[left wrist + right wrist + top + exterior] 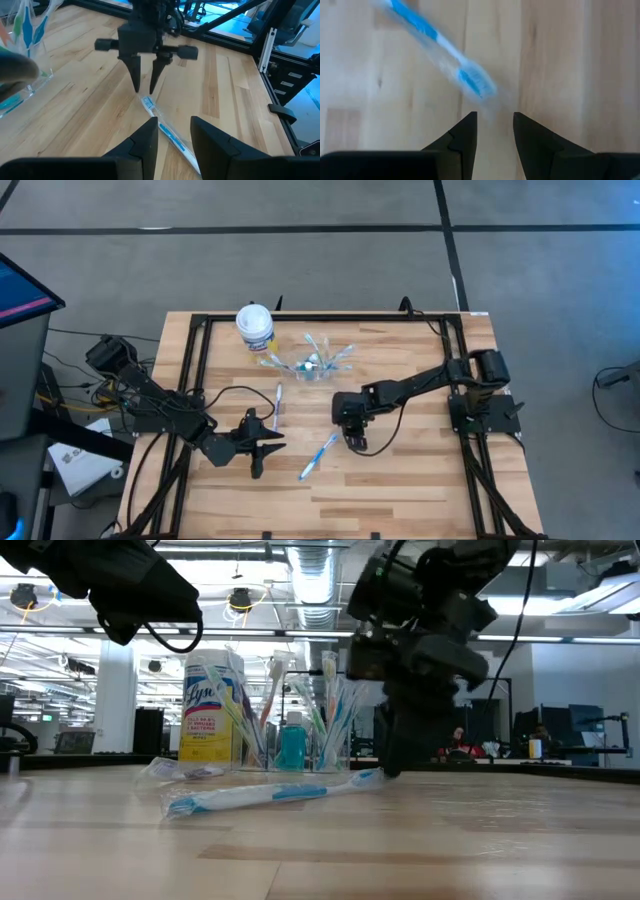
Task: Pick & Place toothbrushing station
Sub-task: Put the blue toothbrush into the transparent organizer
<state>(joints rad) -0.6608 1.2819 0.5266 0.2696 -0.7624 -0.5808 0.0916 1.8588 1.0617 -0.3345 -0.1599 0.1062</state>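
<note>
1. Right hand (356, 442) hangs fingers-down over the middle of the tabletop (420, 480), its two fingers parted a little with nothing between them; the left wrist view shows their tips just above the bristle end of a blue-and-white toothbrush (318, 457).
2. That toothbrush lies flat, apparently inside a clear wrapper. Its long axis runs on a diagonal: the head points toward the right hand, the handle trails away toward the front edge and the left arm's side.
3. Left hand (262, 448) hovers on the other side of the same toothbrush, likewise unclenched and holding nothing. It is near the handle, but the right hand is the closer one, sitting nearly on top of the head.
4. My judgement: the pick depends on the right fingers straddling the thin shaft across its diagonal; the gap lines up just off the head, not yet around it.
5. Clear cup (312, 364) stands farther back, bristling with toothbrushes, with a small blue tube (291, 747) showing in it and a yellow canister (255, 327) beside it. A second toothbrush (278, 402) lies loose between the cup and the left hand.
6. Hard to tell: whether the right fingertips touch the wrapper, since the right wrist view is blurred.
</note>
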